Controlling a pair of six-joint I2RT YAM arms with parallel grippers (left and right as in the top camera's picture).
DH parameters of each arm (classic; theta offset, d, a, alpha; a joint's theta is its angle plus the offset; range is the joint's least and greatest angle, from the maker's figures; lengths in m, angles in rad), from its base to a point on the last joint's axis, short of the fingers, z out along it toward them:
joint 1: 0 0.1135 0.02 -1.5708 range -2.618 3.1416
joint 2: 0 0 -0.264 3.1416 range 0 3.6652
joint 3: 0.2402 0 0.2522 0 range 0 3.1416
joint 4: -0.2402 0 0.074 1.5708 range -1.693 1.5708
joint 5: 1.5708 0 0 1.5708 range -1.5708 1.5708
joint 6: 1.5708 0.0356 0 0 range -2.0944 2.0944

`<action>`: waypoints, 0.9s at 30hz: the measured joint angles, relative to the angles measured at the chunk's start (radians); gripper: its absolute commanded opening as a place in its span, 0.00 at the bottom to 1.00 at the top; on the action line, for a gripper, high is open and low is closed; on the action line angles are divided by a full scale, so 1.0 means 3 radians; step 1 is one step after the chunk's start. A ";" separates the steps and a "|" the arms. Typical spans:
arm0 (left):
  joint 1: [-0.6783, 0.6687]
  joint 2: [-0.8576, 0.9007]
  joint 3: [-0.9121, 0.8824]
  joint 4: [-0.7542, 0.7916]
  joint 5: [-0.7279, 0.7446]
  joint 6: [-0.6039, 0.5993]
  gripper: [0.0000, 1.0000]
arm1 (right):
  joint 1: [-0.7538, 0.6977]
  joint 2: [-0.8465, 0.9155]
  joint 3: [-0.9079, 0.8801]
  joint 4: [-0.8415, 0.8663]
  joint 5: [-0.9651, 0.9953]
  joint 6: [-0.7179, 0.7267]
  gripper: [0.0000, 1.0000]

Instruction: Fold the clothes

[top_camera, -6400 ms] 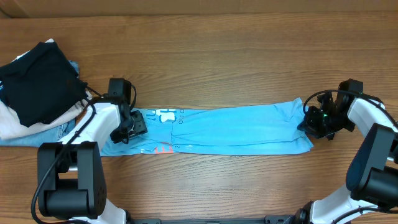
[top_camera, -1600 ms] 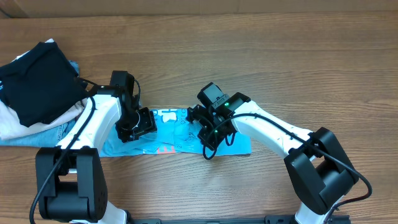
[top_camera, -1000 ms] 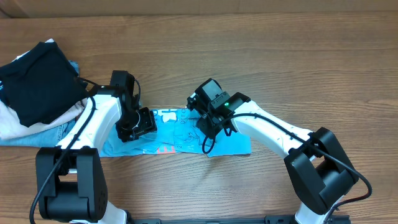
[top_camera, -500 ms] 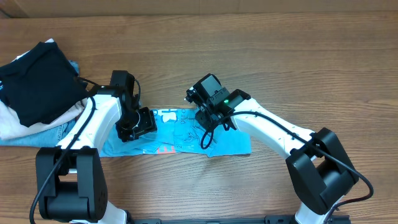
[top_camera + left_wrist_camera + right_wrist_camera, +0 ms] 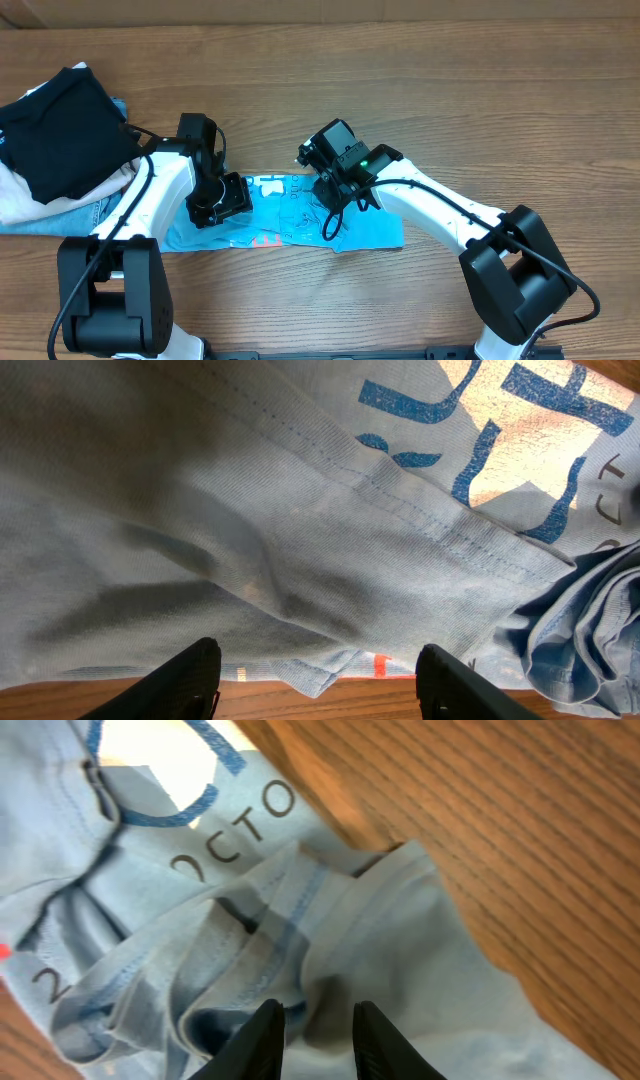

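The clothes, a light sky-blue T-shirt (image 5: 375, 228), lie doubled over on the wooden table, with white print near the top edge and a pink mark at the front edge. My left gripper (image 5: 215, 205) hovers open over the shirt's left part; in the left wrist view the fingers (image 5: 195, 670) stand wide apart above flat cloth (image 5: 300, 540) and the shirt's front edge. My right gripper (image 5: 328, 195) hangs over the rumpled folded-over end in the middle. In the right wrist view its jaws (image 5: 317, 1015) stand a narrow gap apart above bunched fabric (image 5: 400, 950), with nothing gripped.
A black folded garment (image 5: 60, 130) rests on white cloth (image 5: 15, 205) and blue jeans (image 5: 100, 212) at the left, close to my left arm. Bare wooden table (image 5: 450, 90) stretches behind and to the right.
My right gripper has moved far to the left and slightly up, to over the shirt's middle, and its jaws have opened slightly. The shirt's right end has been folded over onto its middle.
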 measured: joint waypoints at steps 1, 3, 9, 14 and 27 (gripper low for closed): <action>0.0000 0.0001 0.0000 0.0000 0.0001 -0.0001 0.66 | 0.0000 0.0000 0.0000 -0.0005 -0.0033 0.0000 0.28; 0.0000 0.0001 0.0000 0.0000 0.0001 0.0000 0.66 | 0.0000 0.0001 0.0000 -0.0032 -0.0078 0.0001 0.28; 0.0000 0.0000 0.0000 0.0000 0.0000 0.0000 0.66 | -0.0001 0.0092 -0.0001 -0.0095 -0.0141 0.0000 0.24; 0.0000 0.0000 0.0000 0.0000 0.0000 0.0000 0.66 | 0.0000 0.0205 -0.0006 -0.0104 -0.0151 0.0009 0.04; 0.0000 0.0000 0.0000 0.0000 -0.0009 0.0000 0.66 | -0.0001 -0.0122 -0.0006 -0.0418 -0.0181 0.0027 0.04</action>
